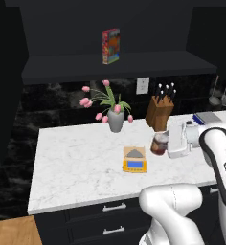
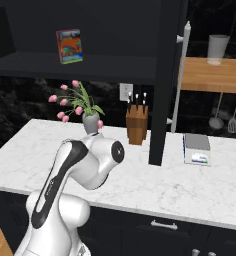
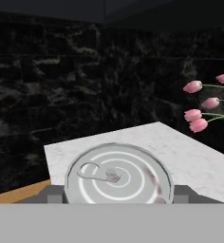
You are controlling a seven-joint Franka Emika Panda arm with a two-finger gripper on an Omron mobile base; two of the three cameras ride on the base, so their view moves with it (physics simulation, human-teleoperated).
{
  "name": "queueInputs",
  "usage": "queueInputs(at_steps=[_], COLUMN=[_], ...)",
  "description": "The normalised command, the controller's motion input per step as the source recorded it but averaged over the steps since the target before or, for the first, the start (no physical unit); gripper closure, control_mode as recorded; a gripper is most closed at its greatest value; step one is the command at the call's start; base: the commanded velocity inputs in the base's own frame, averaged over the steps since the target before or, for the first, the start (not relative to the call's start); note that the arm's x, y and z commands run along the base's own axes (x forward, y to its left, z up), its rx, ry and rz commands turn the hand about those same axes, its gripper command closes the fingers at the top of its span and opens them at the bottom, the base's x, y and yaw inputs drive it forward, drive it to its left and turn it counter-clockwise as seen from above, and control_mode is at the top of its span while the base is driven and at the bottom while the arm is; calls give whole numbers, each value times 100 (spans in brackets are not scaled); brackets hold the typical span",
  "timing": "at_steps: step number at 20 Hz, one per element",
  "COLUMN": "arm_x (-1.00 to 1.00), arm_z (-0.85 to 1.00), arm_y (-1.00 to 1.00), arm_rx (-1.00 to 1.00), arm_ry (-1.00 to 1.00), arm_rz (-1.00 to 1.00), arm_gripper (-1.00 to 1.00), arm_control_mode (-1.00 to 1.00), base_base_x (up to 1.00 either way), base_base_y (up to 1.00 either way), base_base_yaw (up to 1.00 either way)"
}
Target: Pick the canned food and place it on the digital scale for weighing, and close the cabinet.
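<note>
The canned food (image 1: 158, 144), a dark red can with a silvery top, stands upright in my gripper (image 1: 163, 142), just above the marble counter. The gripper reaches in from the right and is shut on it. In the hand view the can's lid with its pull tab (image 3: 117, 176) sits between my two fingertips (image 3: 51, 194). The yellow-orange digital scale (image 1: 134, 161) lies on the counter a little to the left of and nearer than the can, its grey platform bare. The black upper cabinet (image 1: 119, 64) stands open; its door (image 2: 166, 80) juts out edge-on, with a long silver handle (image 2: 182, 75).
A colourful red box (image 1: 111, 46) stands on the cabinet shelf. A vase of pink tulips (image 1: 115, 114) and a wooden knife block (image 1: 159, 111) stand behind the scale. A white and blue scale (image 2: 196, 148) lies further right. Drawers (image 1: 114, 207) run under the counter's front edge.
</note>
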Motion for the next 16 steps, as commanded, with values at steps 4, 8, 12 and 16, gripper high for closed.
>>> queueInputs(at_steps=[4, 8, 12, 16], arm_x=[31, 33, 36, 32], arm_z=[-47, -29, -3, 0], arm_y=[2, 8, 0, 0], arm_rx=[0, 0, 0, 0], arm_ry=[6, 6, 3, 0], arm_rz=[11, 9, 4, 0], arm_gripper=[100, 100, 100, 100], arm_control_mode=[-100, -100, -100, -100], base_base_x=[0, 0, 0, 0], base_base_y=[0, 0, 0, 0], base_base_yaw=[0, 0, 0, 0])
